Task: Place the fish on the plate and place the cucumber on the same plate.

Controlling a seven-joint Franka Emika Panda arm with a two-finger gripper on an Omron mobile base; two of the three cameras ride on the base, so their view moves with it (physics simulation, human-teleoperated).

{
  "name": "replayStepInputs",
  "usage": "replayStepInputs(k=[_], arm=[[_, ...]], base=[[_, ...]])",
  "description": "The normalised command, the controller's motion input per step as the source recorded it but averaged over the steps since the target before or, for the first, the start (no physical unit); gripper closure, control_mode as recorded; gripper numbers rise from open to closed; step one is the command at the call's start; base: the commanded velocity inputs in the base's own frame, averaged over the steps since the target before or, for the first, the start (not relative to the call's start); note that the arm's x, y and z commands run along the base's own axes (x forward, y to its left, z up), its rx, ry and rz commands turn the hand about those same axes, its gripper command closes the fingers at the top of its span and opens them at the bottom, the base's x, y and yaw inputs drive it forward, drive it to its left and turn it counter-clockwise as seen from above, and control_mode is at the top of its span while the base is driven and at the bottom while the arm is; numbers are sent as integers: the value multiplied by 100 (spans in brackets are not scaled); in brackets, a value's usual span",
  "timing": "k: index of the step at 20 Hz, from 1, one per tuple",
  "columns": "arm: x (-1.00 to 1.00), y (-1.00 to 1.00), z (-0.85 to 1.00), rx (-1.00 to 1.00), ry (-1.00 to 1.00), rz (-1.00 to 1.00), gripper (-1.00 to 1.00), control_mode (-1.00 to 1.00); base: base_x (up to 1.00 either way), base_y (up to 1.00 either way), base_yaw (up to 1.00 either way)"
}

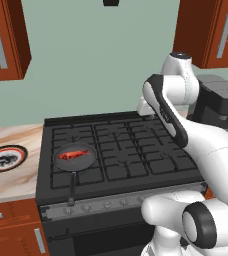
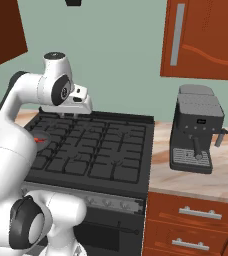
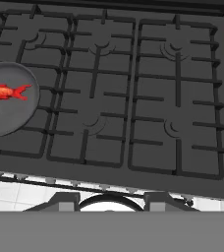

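The fish (image 1: 73,154) lies in the pan (image 1: 81,164) on the stove's (image 1: 136,155) near-left burner, its head cut off in the hand view, the plate (image 1: 6,158) sits left on the counter (image 1: 11,180), and the arm folds high over the stove, gripper (image 3: 111,201) barely showing, so I cannot tell its opening.

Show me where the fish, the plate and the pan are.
fish (image 1: 73,154), left base view, middle of its red body
plate (image 1: 19,150), left base view, black rim at the right
pan (image 1: 72,187), left base view, on its handle
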Motion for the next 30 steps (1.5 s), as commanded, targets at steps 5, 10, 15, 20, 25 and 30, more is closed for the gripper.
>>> replayStepInputs(k=[5, 10, 15, 20, 25, 30], arm=[[-5, 0, 0, 0, 0, 1, -100, -100], [-11, 17, -5, -7, 0, 6, -100, -100], [0, 42, -4, -5, 0, 11, -100, -100], [2, 50, -4, 0, 0, 24, -100, -100], [1, 46, -7, 0, 0, 36, -100, -100], [13, 47, -13, 0, 0, 36, -100, -100]], base=[[0, 0, 0], [0, 0, 0], [0, 0, 0], [0, 0, 0], [0, 0, 0], [0, 0, 0]])
